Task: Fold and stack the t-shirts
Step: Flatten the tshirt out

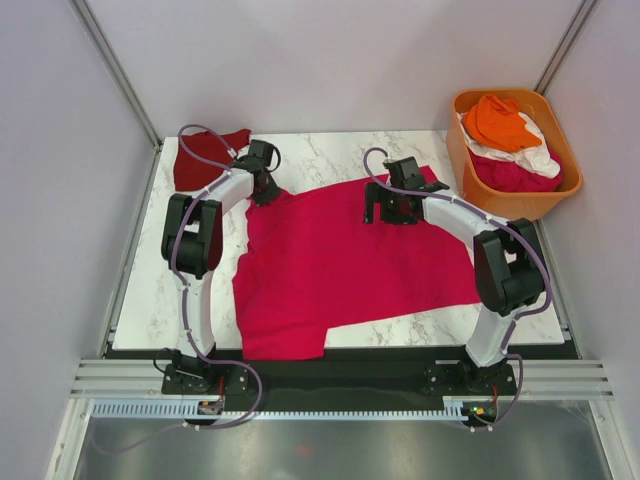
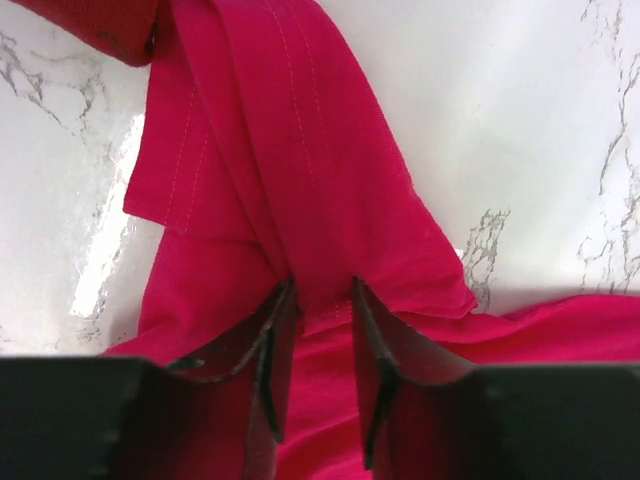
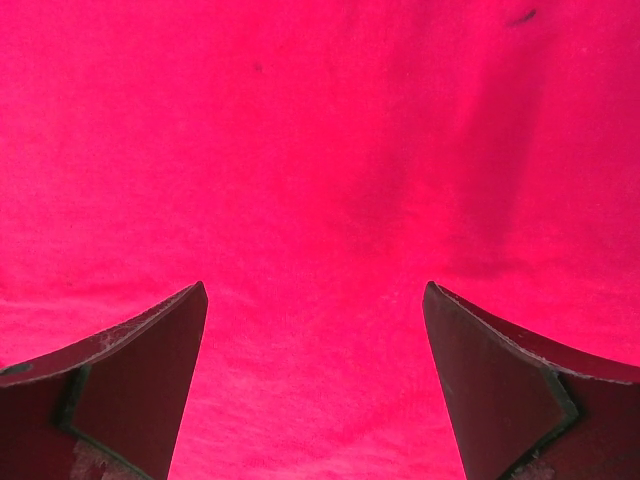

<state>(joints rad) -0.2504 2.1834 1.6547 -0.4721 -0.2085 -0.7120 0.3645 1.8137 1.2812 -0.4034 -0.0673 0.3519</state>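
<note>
Left hand [image 2: 318, 335] is nearly closed, its two dark fingers [image 2: 272, 370] still closing over the magenta t-shirt [image 1: 340, 265]. In the left wrist view the gathered cloth runs up from between them toward 12 o'clock, with stitched hem lines showing, and the marble desk [image 1: 150, 300] lies bare on both sides of it. From the top view this hand sits at about 10 o'clock on the shirt, at its far left corner.

Right hand [image 1: 383, 213] has its fingers [image 3: 140, 390] spread wide apart and nothing between them. It is over the shirt at about 1 o'clock, and its wrist view is filled with flat magenta cloth. Whether the fingertips touch the cloth I cannot tell.

The magenta t-shirt is spread over the middle of the desk, mostly flat, with one flap hanging toward the near edge at about 7 o'clock. A maroon t-shirt [image 1: 205, 155] lies bunched at the desk's 10 o'clock corner, just beside the left arm. At 2 o'clock, off the desk's right edge, stands an orange tub [image 1: 458, 150] holding an orange t-shirt [image 1: 500, 118] on top, a white t-shirt [image 1: 538, 157] under it and a pink t-shirt [image 1: 510, 175] below.
</note>
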